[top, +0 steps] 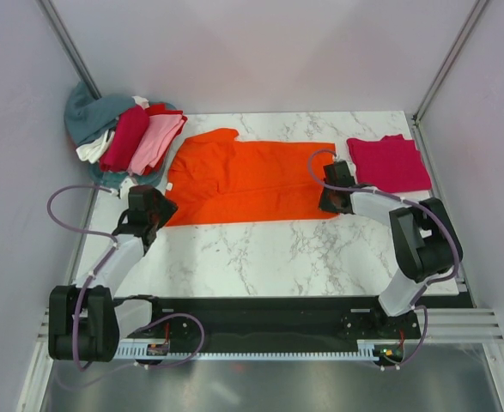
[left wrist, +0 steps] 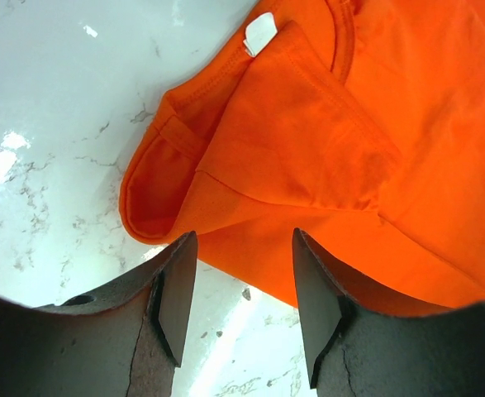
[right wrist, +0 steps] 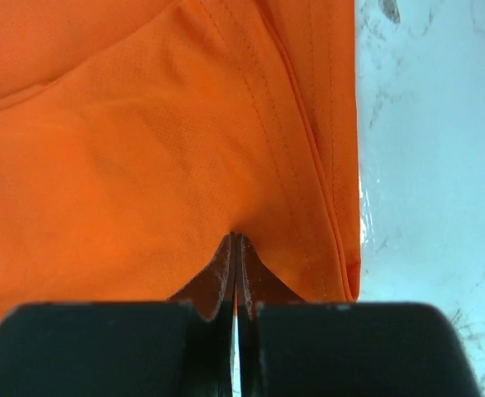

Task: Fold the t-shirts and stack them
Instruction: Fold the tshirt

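On the right side of the table (top: 277,257) the crimson-pink shirt (top: 389,163) lies folded, so that one looks done. Across the middle the orange shirt (top: 243,180) lies long and flat, and I think it is only partly folded. The left gripper (left wrist: 244,248) is spread apart just beside its sleeve. The right gripper (right wrist: 236,248) is pressed together at its hem. A pile of shirts (top: 127,137) waits at the back left — most of the job is left.

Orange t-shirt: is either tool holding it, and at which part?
The right tool pinches the orange t-shirt near its hem; the left tool is open, holding nothing.
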You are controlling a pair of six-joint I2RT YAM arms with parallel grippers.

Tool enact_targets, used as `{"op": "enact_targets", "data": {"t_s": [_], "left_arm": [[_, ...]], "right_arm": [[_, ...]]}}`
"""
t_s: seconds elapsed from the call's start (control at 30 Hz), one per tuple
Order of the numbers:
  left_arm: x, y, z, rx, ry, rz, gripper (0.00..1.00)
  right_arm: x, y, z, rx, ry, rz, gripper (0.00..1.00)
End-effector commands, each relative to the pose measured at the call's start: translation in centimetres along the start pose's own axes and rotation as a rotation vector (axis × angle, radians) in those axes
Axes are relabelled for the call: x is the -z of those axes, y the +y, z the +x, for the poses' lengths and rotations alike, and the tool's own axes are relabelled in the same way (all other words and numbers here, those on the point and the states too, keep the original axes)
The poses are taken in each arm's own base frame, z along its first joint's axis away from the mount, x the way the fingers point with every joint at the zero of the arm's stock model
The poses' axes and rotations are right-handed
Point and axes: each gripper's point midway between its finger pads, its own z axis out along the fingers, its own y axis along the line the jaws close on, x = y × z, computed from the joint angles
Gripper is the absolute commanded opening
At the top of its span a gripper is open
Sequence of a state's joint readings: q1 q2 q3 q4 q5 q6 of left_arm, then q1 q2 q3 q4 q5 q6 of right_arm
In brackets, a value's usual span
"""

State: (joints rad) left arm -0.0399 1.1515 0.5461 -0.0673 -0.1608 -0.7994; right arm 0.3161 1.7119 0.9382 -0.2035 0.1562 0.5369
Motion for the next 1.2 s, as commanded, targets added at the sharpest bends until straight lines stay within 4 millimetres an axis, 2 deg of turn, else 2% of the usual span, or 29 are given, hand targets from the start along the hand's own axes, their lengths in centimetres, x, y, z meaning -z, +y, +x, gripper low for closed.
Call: {"op": "enact_targets", "data": {"t_s": [0.0,0.07,0.1,0.2,0.3,0.37,0.47,0.5,0.53,0.57,0.6,0.67,0.7,0.9,1.07,1.17], "left_arm": [[0.7,-1.4,-1.4,0.014,-0.059,0.061,0.57],[1.0,-1.8,-1.8,-0.001,-0.072,0.075,0.57],[1.2,-2.2,-1.8,-0.017,-0.076,0.085,0.56],[1.6,-3.1,-2.2,-0.050,-0.107,0.093,0.56],[1.0,-3.5,-2.1,-0.061,-0.096,0.082,0.57],[0.6,-4.1,-1.9,-0.071,-0.078,0.092,0.57],[-1.1,-5.7,-1.1,-0.119,-0.015,0.135,0.57],[-1.3,-6.9,-1.6,-0.130,-0.012,0.158,0.57],[-2.6,-7.0,-0.8,-0.149,0.030,0.149,0.57],[-2.9,-7.5,-0.5,-0.182,0.055,0.170,0.57],[-3.1,-8.9,-1.2,-0.193,0.051,0.198,0.56],[-4.5,-9.1,-0.5,-0.223,0.087,0.195,0.56],[-4.8,-9.8,-1.0,-0.227,0.084,0.205,0.57],[-7.4,-10.2,-0.4,-0.278,0.119,0.186,0.55],[-9.3,-10.6,-0.2,-0.298,0.140,0.168,0.53],[-10.5,-10.3,0.6,-0.306,0.169,0.158,0.50]], "right_arm": [[0.0,-1.5,2.3,-0.014,0.069,0.048,0.00],[0.9,-2.7,3.5,-0.018,0.080,0.078,0.00],[1.8,-3.0,3.3,-0.029,0.059,0.081,0.00],[2.8,-5.6,5.2,-0.048,0.078,0.126,0.00],[3.1,-7.6,5.8,-0.128,0.108,0.114,0.00],[3.3,-8.7,5.0,-0.139,0.089,0.129,0.00],[3.6,-8.0,3.5,-0.109,0.062,0.095,0.05],[3.8,-7.4,2.5,-0.107,0.043,0.072,0.08],[3.9,-6.9,2.0,-0.104,0.035,0.052,0.19],[4.0,-6.2,1.4,-0.102,0.026,0.020,0.23],[4.2,-5.6,0.2,-0.102,0.002,0.002,0.27],[4.5,-4.9,-1.0,-0.096,-0.027,-0.019,0.35],[4.7,-4.6,-2.1,-0.096,-0.051,-0.024,0.40],[4.2,-4.6,-5.4,-0.097,-0.122,0.020,0.41],[3.5,-4.4,-6.0,-0.111,-0.120,0.032,0.41],[3.5,-4.5,-6.7,-0.114,-0.137,0.044,0.41]]}}
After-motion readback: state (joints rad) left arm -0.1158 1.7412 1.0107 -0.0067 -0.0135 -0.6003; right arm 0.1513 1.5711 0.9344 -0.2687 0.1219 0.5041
